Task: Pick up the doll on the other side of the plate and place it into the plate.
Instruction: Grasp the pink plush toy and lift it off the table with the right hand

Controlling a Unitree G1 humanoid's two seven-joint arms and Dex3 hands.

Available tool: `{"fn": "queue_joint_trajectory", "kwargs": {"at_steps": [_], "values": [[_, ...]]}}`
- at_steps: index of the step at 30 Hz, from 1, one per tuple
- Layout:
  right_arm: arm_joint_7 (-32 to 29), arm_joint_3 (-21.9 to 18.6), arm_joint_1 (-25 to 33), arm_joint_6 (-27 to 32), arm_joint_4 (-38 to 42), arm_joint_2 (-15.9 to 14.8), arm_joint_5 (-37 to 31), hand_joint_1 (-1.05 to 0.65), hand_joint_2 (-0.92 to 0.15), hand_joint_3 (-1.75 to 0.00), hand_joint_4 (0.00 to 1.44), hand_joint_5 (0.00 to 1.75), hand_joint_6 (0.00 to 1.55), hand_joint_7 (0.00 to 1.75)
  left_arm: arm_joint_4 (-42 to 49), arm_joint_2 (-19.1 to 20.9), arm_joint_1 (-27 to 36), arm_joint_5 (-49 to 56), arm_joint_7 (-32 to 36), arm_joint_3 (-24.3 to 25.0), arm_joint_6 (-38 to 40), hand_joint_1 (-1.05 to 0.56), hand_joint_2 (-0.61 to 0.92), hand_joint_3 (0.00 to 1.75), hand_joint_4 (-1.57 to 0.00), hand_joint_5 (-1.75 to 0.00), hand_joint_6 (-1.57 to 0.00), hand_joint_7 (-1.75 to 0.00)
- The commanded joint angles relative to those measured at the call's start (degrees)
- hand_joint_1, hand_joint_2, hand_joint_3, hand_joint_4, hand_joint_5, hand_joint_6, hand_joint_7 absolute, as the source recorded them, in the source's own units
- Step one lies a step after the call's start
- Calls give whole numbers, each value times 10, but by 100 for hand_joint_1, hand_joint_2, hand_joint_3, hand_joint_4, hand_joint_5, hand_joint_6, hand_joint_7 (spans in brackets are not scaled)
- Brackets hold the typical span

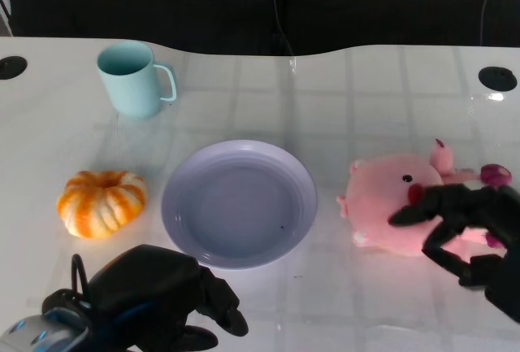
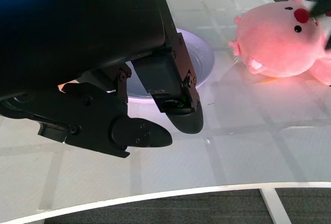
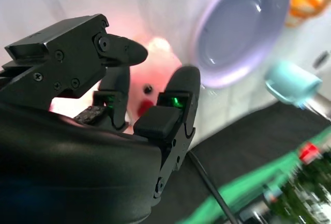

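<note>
A white surface (image 1: 366, 92) fills the head view. At its centre sits a pale purple plate (image 1: 238, 203), holding nothing. Right of the plate lies a pink doll (image 1: 390, 202), its right side covered by the right hand (image 1: 463, 222), whose fingers are spread over the doll; whether they actually grip it cannot be told, and the hand is cut off at the frame's right edge. At lower left the left hand (image 1: 158, 295) rests with fingers curled in, holding nothing. A light blue mug (image 1: 132, 79) stands upper left, an orange-and-white pumpkin (image 1: 101, 202) at centre left.
</note>
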Motion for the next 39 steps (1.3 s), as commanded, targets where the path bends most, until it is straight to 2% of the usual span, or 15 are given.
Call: {"fn": "queue_joint_trajectory", "kwargs": {"at_steps": [1, 4, 8, 9, 13, 18, 27, 33, 39], "values": [[-32, -11, 4, -15, 3, -3, -27, -23, -78, -33, 36, 56, 53, 8, 4, 11, -2, -1, 2, 4, -10, -25, 92, 26, -78, -119, -108, -1], [-42, -13, 5, -7, -3, -5, -45, -29, -89, -14, 17, 60, 42, 1, 5, 10, -1, 0, 0, 5, -8, -26, 92, 26, -78, -119, -108, -1], [-69, -14, 7, -5, -5, -7, -86, -34, -91, -8, 2, 54, 28, 0, 4, 11, 0, 3, 1, 5, -10, -26, 92, 26, -77, -119, -108, -1], [-78, -11, 8, 6, -10, -9, -110, -38, -91, -6, 1, 44, 24, 0, 4, 11, 0, 3, 1, 5, -10, -25, 92, 26, -78, -119, -108, -1], [-89, -4, 8, 42, -25, -12, -174, -47, -90, -3, 0, 30, 18, 0, 1, 10, -1, 2, -6, 4, -4, -26, 92, 27, -77, -119, -108, 0], [-59, 9, 5, 114, -45, -19, -239, -57, -88, 0, 0, 13, 12, 0, -1, 5, -1, 5, -3, 0, 1, -26, 92, 27, -77, -119, -108, -1], [0, 46, -22, 198, -50, -25, -309, -65, -85, 0, 0, 9, 13, 1, -5, 2, 0, 7, -2, -5, 4, -26, 92, 27, -78, -118, -108, -1], [25, 66, -54, 233, -1, -30, -328, -66, -86, 0, 1, 12, 16, 2, -9, 1, -1, 11, -7, -7, 11, -26, 92, 28, -77, -118, -108, 0], [15, 82, -104, 220, 98, -32, -317, -65, -87, -1, 1, 14, 16, 1, -4, -1, -3, 12, -4, -12, 11, -27, 92, 29, -75, -119, -107, 0]]}}
